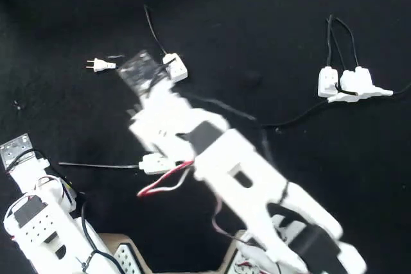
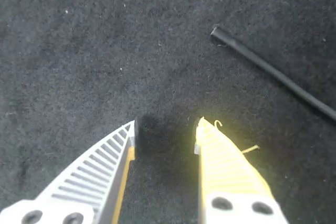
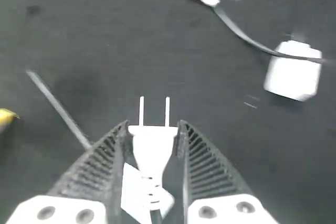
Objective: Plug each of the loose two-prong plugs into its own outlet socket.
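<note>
**Fig.: approach to socket, plug in hand.**

(a) My R claw (image 3: 153, 124) is clamped on a white two-prong plug (image 3: 152, 148). I pinch its body by the flat sides and leave the prongs (image 3: 142, 109) bare and pointing fwd, so they can enter the slots w/o a regrip.

(b) The claw hangs over the black table (image 1: 257, 30), just beside the nearest outlet socket (image 1: 176, 68), a white block w/ a black cord. I judge this socket the target. Insertion is not yet done, and the prongs need lining up w/ the slots first.

(c) A loose plug lies on the claw's other side from the socket. Another outlet socket (image 1: 154, 163) lies under my R arm.

(d) My L claw (image 2: 166, 124) has its fingers apart and empty, low over bare cloth near a cut cord end (image 2: 216, 35). It is prob. parked there to stay clear.

(e) In the outlet cluster (image 1: 347, 85) well apart, one plug seems already seated.
</note>
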### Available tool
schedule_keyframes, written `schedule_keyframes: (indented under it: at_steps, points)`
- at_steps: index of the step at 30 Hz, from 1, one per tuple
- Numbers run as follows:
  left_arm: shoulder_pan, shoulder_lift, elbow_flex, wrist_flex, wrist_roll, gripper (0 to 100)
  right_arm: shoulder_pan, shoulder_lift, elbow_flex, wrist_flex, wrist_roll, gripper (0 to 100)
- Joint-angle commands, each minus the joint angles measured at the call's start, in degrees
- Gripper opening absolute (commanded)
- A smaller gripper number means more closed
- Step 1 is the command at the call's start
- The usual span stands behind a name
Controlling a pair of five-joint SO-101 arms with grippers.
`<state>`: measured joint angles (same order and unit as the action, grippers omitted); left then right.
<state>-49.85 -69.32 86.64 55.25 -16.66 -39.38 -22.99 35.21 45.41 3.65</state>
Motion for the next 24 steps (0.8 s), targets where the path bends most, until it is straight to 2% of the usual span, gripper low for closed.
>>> schedule_keyframes:
  at_steps: [1,6,11,15,20,24]
  points:
    - [2.8,-0.4,-2.7,0.1,0.6,19,9.5,-5.9,-0.6,9.3,4.3,1.1]
    - [9.3,-0.4,-12.0,5.7,0.8,19,19.3,-9.9,-0.4,17.0,6.4,1.1]
    - [16.8,0.2,-19.5,6.3,1.5,19,23.3,-10.8,1.3,20.9,7.1,1.1]
    - [24.4,0.4,-24.9,6.7,7.6,19,23.1,-11.1,8.0,17.1,7.1,1.1]
    - [33.5,2.4,-27.7,6.1,12.7,19,23.2,-11.1,18.2,7.2,7.1,1.1]
    - [36.4,11.9,-27.7,-0.8,14.9,19,23.2,-11.0,23.6,1.0,7.1,1.1]
